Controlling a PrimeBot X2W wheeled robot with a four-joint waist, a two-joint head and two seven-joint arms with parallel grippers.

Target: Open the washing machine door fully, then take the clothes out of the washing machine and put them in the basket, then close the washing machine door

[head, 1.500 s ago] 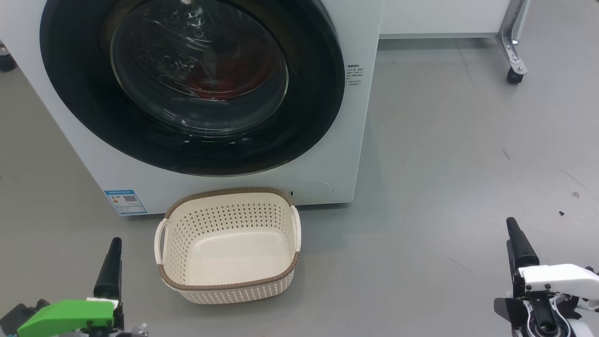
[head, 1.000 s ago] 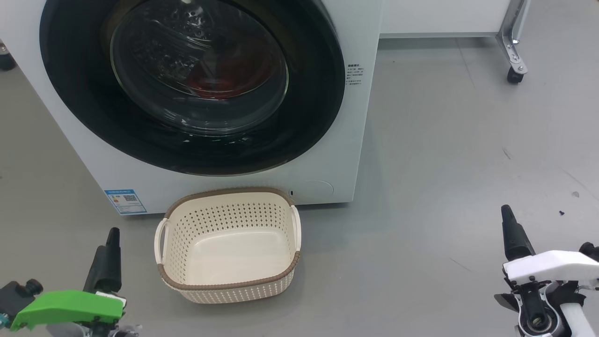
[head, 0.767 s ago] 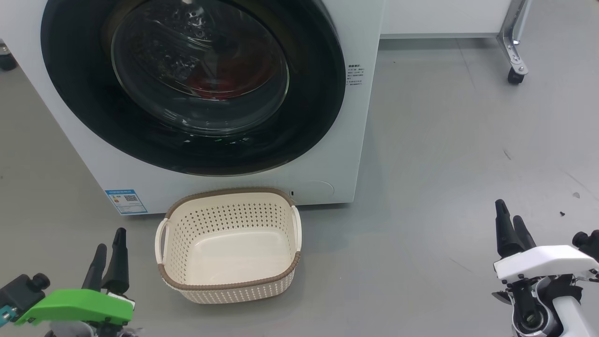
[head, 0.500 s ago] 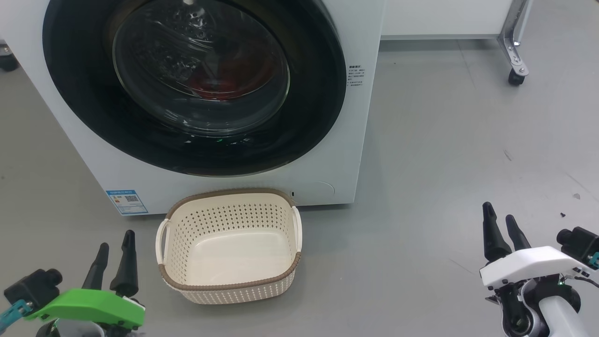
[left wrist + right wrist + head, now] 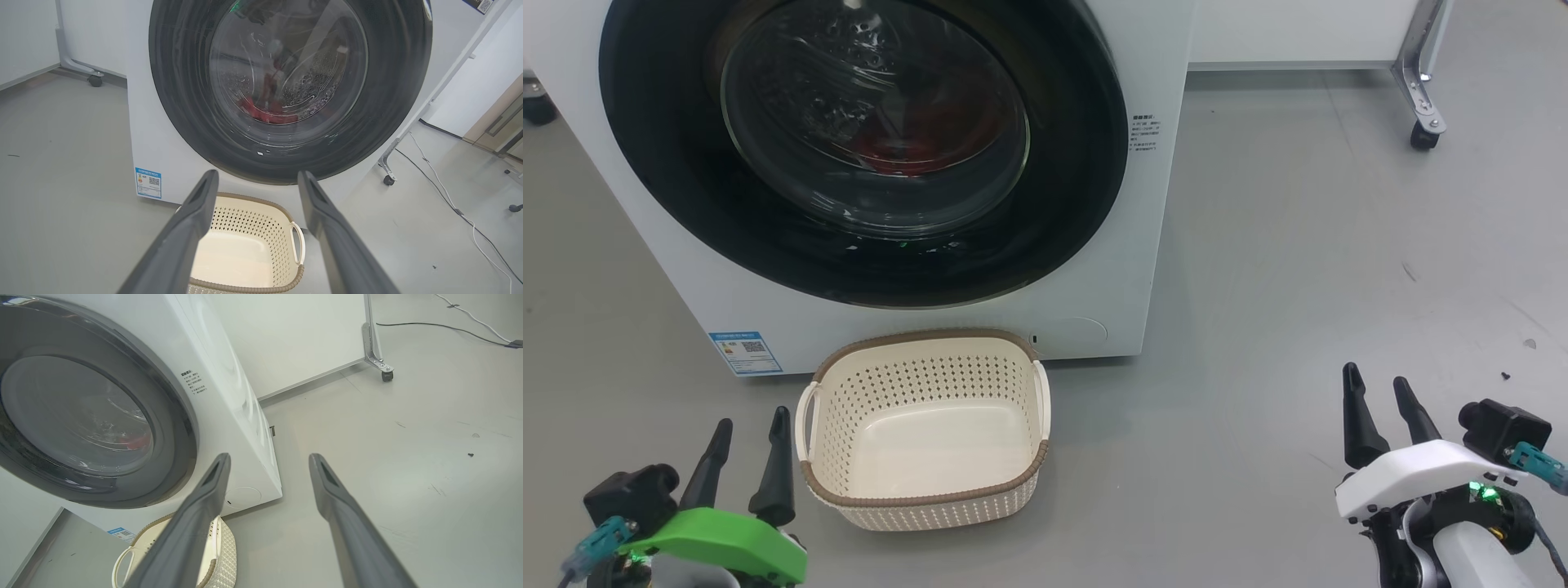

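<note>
Washer (image 5: 686, 269), door (image 5: 866, 269) closed, red clothes (image 5: 907, 151) behind its glass. Basket (image 5: 923, 335) on the floor just before it. Left gripper (image 5: 752, 418) beside the basket, right gripper (image 5: 1376, 376) well apart; the 2 stand spread.

The head view looks down from high up at the front of the washing machine (image 5: 1123, 278), the basket (image 5: 931, 510) and the floor (image 5: 1298, 286). It is quite near. The left wrist view sits low, close behind the basket, and looks forward and a bit down at the washing machine door (image 5: 184, 102). The right wrist view sits low too, off to the right, and looks across the machine's front at a slant. All three views share the door, the basket and the blue sticker (image 5: 742, 351).
</note>
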